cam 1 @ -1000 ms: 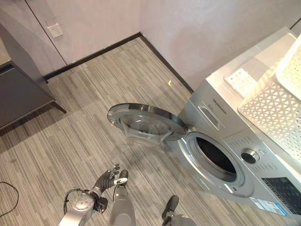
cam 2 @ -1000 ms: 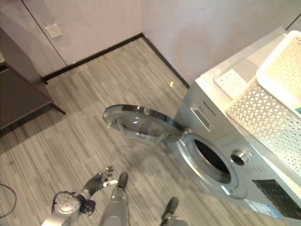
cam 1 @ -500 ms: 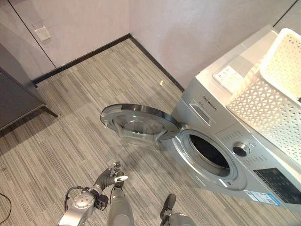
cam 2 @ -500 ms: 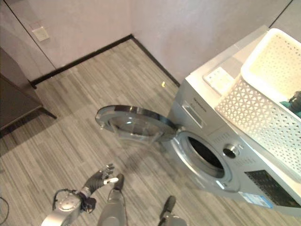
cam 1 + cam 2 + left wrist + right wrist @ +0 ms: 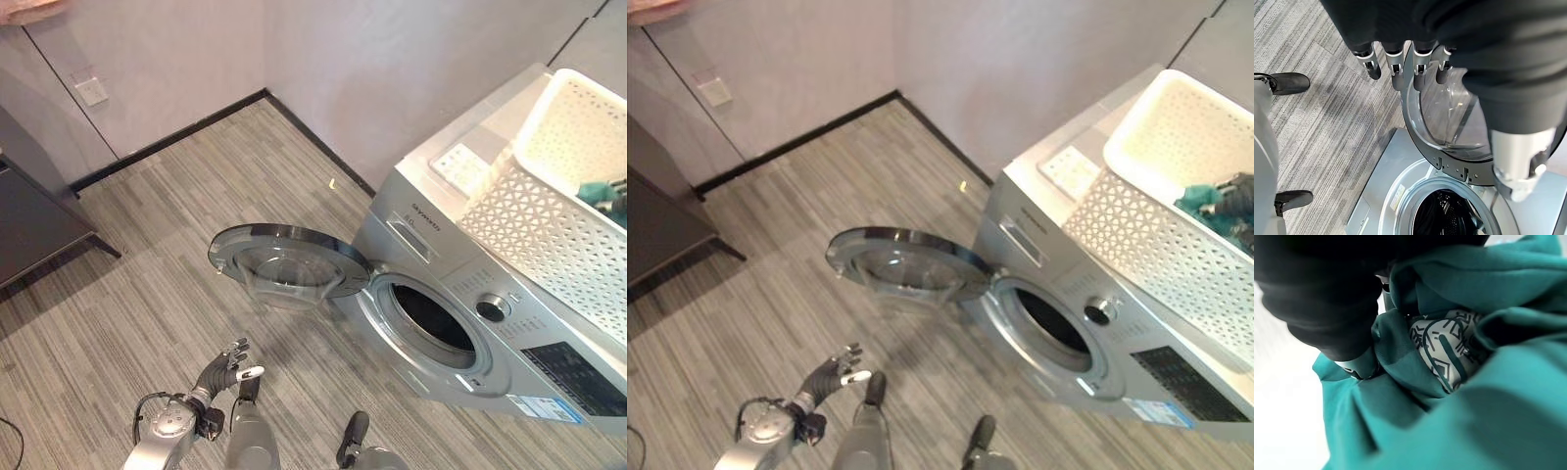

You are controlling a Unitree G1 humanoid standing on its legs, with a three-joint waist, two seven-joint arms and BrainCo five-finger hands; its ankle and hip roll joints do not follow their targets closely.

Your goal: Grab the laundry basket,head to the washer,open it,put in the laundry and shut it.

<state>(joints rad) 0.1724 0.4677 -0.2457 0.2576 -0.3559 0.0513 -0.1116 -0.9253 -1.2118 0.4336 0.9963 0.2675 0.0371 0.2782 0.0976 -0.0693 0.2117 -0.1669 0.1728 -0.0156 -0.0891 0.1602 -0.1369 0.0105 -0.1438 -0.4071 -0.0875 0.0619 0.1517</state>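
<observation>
While right hand [image 5: 1236, 194] meets laundry [image 5: 1449, 396], basket [image 5: 549, 225] tops washer [image 5: 451, 323].

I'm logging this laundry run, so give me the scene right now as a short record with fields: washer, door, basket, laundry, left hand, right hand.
washer: front loader, drum looks empty
door: round door swung fully open
basket: white basket on top of the washer
laundry: teal cloth in the basket
left hand: left hand low over the floor, fingers straight, holding nothing
right hand: right hand in the basket gripping the cloth
</observation>
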